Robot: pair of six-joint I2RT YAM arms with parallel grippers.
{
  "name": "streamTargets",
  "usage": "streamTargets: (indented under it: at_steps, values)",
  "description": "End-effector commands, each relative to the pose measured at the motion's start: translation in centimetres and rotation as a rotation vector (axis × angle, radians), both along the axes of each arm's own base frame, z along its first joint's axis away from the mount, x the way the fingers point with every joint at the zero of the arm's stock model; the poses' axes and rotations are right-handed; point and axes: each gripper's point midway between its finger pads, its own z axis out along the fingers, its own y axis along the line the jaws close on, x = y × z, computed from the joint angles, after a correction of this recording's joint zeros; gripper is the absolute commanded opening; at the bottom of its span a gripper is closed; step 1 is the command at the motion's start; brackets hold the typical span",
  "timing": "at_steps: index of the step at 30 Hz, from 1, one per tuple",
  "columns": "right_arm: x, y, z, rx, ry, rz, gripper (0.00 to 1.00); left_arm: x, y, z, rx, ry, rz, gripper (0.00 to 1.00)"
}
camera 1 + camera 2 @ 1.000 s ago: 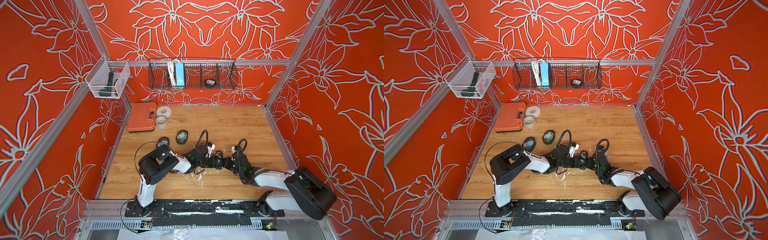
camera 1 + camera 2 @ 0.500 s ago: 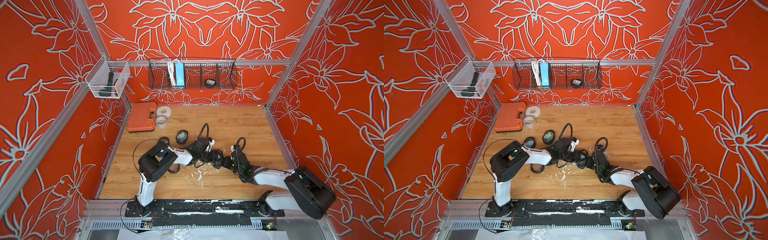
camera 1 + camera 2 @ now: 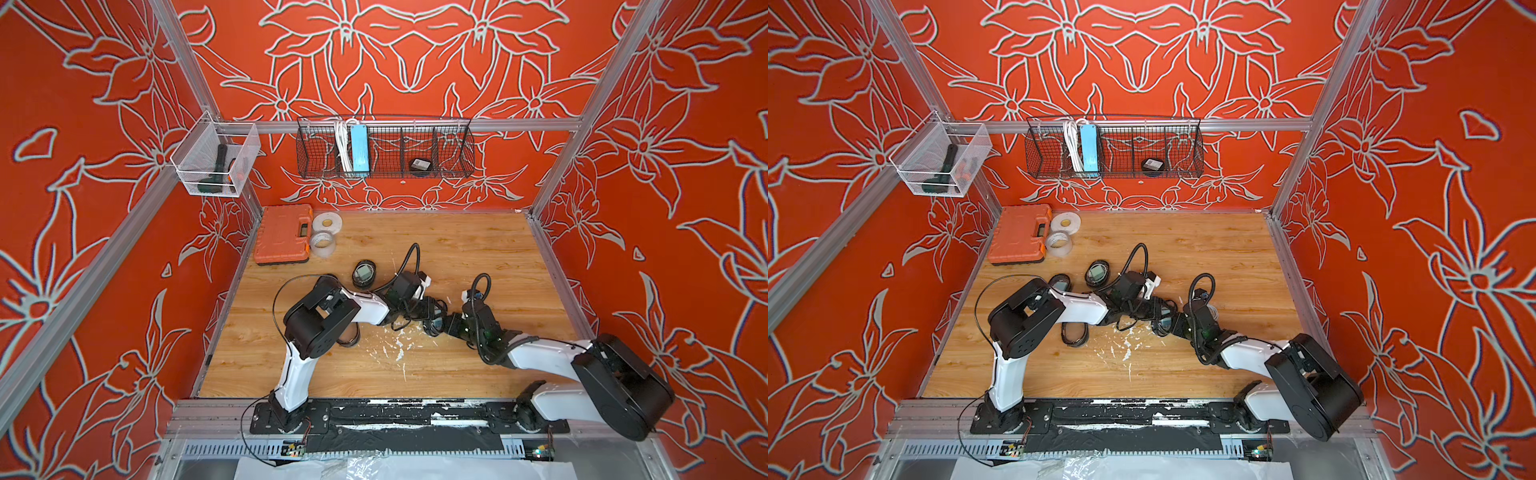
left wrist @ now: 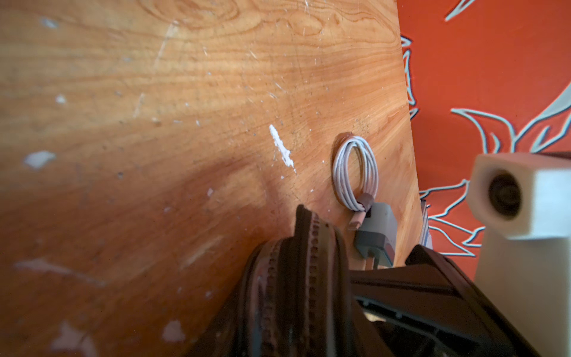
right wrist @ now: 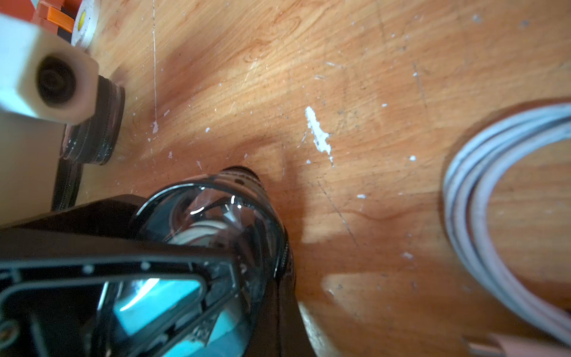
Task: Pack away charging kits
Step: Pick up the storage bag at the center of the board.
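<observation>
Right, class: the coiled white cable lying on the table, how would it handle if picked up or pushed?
The cable is thin loops cinched by one small tie, so it's probably light and floppy, sagging from a pinch. Lying flat on the table, it would likely slide rather than roll.

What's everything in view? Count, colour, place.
tool case: 1, orange, table back-left
tape rolls: 2, white, clear, beside it
wire basket: 1, black, back wall
power strip: 1, blue, in basket
mesh bin: 1, pale, left wall, tool inside
oval cases: at least 3, black-rimmed clear; two on table, one held
coiled cable: 1, white, by right arm
plug adapters: at least 4; teal inside held case, greyish beside cable, two in table cases
black ring: 1, under left arm
left end effector: at case
right end effector: shut on case
</observation>
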Motion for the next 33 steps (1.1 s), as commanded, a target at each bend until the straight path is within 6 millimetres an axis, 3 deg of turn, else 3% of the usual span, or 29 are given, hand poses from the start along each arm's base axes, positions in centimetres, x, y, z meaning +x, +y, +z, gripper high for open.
streamTargets:
  at_steps: [1,6,8,13,16,18,22,24,26,28,30,33]
  values:
    - [-3.8,-2.8,-4.4,-0.149,0.186,0.012,0.0,-4.0,4.8,-8.8,0.265,0.2,0.022,0.31]
    - [-3.1,-1.6,-2.8,-0.127,0.17,0.055,0.0,-3.7,4.6,-7.6,0.239,0.177,0.024,0.04]
    - [-2.8,-1.4,-1.8,-0.127,0.158,0.064,0.0,-3.4,4.4,-6.6,0.224,0.155,0.024,0.0]
    - [-1.8,-0.8,2.9,-0.093,0.057,0.083,0.27,-2.4,4.0,-3.1,0.169,0.084,0.032,0.0]
    - [-1.2,-1.2,6.8,-0.085,-0.031,0.072,0.46,-1.6,4.1,0.2,0.108,0.029,0.043,0.0]
    - [-1.0,-1.4,9.5,-0.064,-0.099,0.059,0.64,-0.8,4.5,3.3,0.052,-0.028,0.069,0.0]
    - [-0.4,-2.1,13.3,-0.021,-0.184,-0.004,0.77,0.4,6.0,10.8,-0.076,-0.197,0.147,0.0]
    - [0.1,-1.2,15.4,0.03,-0.269,0.029,0.98,0.7,7.4,15.2,-0.135,-0.312,0.214,0.0]
    - [0.2,-0.8,17.1,0.035,-0.288,0.054,0.98,0.5,9.0,19.2,-0.2,-0.42,0.281,0.0]
    - [-0.2,0.3,18.8,0.04,-0.284,0.127,0.92,0.2,11.2,22.6,-0.259,-0.506,0.373,0.0]
    - [-1.3,3.2,21.9,0.142,-0.411,0.257,0.87,-0.8,13.5,26.2,-0.342,-0.604,0.452,0.0]
    - [-4.0,4.9,25.2,0.113,-0.627,0.346,0.81,-3.1,15.9,31.1,-0.47,-0.766,0.483,0.0]
